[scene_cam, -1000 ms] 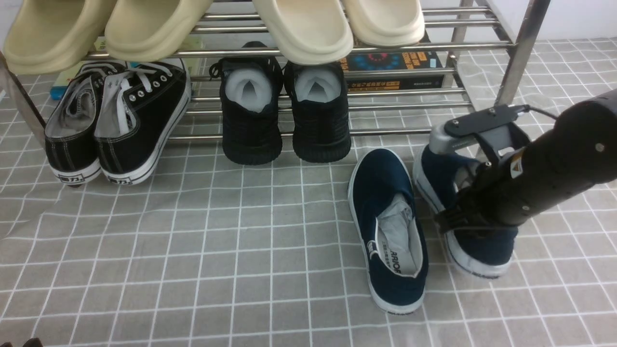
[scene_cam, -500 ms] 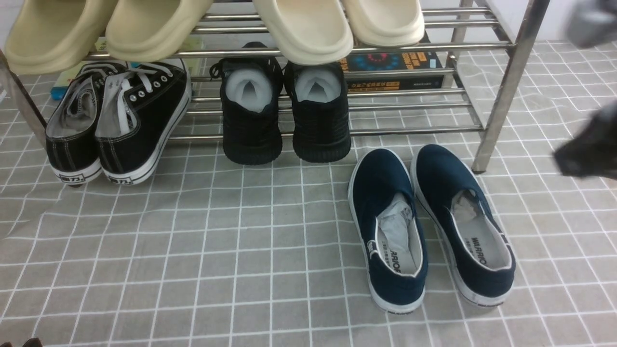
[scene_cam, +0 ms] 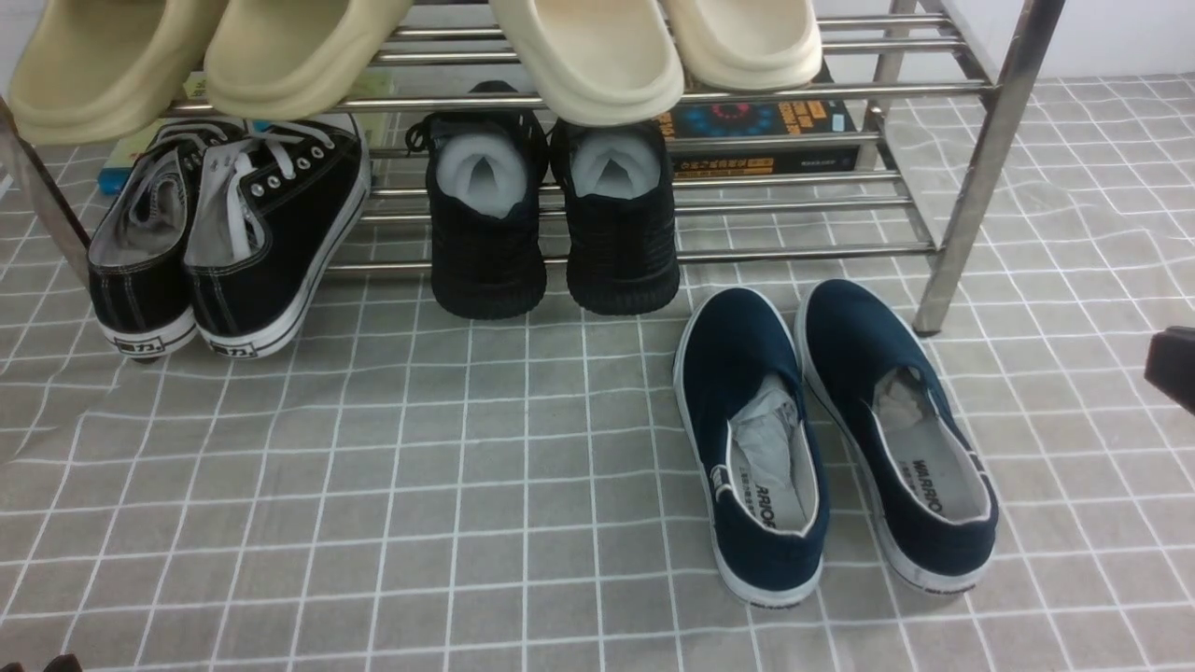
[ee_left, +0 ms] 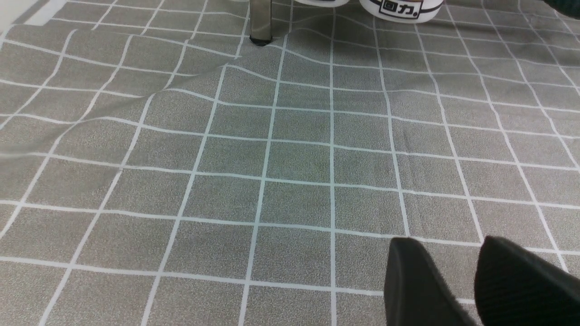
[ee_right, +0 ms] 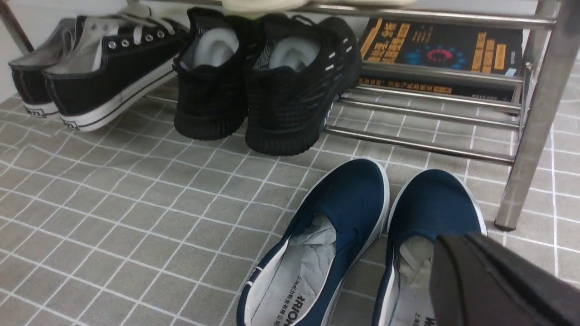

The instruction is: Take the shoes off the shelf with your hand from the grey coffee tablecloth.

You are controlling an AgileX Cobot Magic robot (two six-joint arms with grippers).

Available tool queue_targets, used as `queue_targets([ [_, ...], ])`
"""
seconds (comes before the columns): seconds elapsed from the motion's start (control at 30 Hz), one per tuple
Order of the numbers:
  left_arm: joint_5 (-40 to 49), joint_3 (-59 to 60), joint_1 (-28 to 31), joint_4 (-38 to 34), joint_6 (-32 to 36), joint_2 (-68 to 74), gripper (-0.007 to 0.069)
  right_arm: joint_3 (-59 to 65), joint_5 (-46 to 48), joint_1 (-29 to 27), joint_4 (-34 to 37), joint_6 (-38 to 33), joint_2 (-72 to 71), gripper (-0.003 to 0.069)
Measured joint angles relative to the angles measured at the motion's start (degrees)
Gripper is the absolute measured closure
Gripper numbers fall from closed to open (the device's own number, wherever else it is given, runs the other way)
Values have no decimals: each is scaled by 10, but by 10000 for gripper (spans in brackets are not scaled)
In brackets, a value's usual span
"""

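Note:
The two navy shoes (scene_cam: 747,439) (scene_cam: 887,411) lie side by side on the grey coffee tablecloth (scene_cam: 420,467), toes toward the steel shelf (scene_cam: 976,177), just in front of its lower tier. In the right wrist view the same shoes (ee_right: 344,203) sit below my right gripper (ee_right: 448,246), which is shut with nothing in it and hovers above and to the right of the right shoe. Only a dark bit of that hand (scene_cam: 1174,369) shows at the front view's right edge. My left gripper (ee_left: 446,242) is open over bare cloth (ee_left: 272,158).
Black lace-up sneakers (scene_cam: 224,243) and black knit sneakers (scene_cam: 551,224) lean on the lower tier. Cream slippers (scene_cam: 579,56) rest on the top tier, and a book (scene_cam: 761,135) lies behind the lower bars. The shelf's right leg (ee_right: 534,136) stands close to the right shoe.
My right gripper let go of the right navy shoe, shut, and pulled back to the right, almost out of the front view. That shoe now lies flat beside the other.

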Motion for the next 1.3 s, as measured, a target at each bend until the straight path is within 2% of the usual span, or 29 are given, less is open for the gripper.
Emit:
queue_targets([
  [0.7,0,0,0,3,0,0,384,18,18,-6,-9,-14,-34,659],
  [1.07,0,0,0,3,0,0,384,222,21,-161,-21,-26,-261,648],
  [1.3,0,0,0,3,0,0,384,307,23,-213,-26,-26,-357,638],
])
